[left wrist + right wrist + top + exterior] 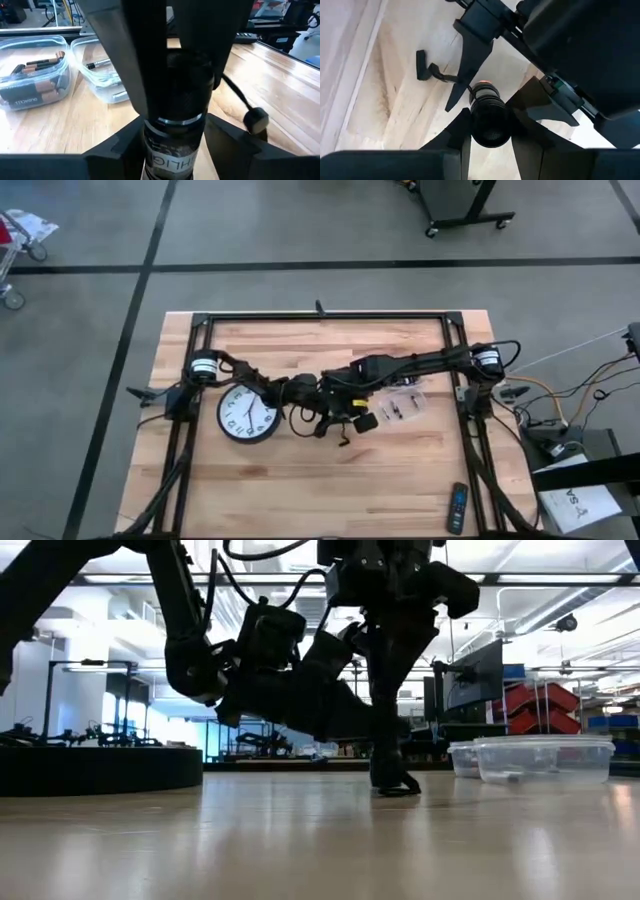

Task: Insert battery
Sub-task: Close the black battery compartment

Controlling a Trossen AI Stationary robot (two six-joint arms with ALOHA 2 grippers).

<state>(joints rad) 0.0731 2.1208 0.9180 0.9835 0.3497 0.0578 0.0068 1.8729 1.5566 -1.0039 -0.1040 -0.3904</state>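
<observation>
Clock [247, 416]: lying flat on the table [300, 480], just left of the left gripper.
Left gripper [300, 412]: mid-table; its wrist view shows the fingers [112, 55] clamped on either side of a black flashlight [175, 130] with white lettering on its barrel.
Flashlight: caught between the two grippers, one at each end; in the low view it stands about upright, its lower end on the wood [392, 783].
Right gripper [345, 405]: right against the left one, its fingers [457, 132] closed around the flashlight's dark round end [489, 122].
Strap [427, 70]: black cord with a small tab, lying on the wood near the grippers.
Batteries [32, 82]: in a clear tub [35, 75] beyond the left gripper, untouched, well clear of both grippers.
Second tub [100, 70]: touching the first, holding a few small metal pieces.
Remote [456, 507]: near the table's front right corner, far from the right gripper.
</observation>
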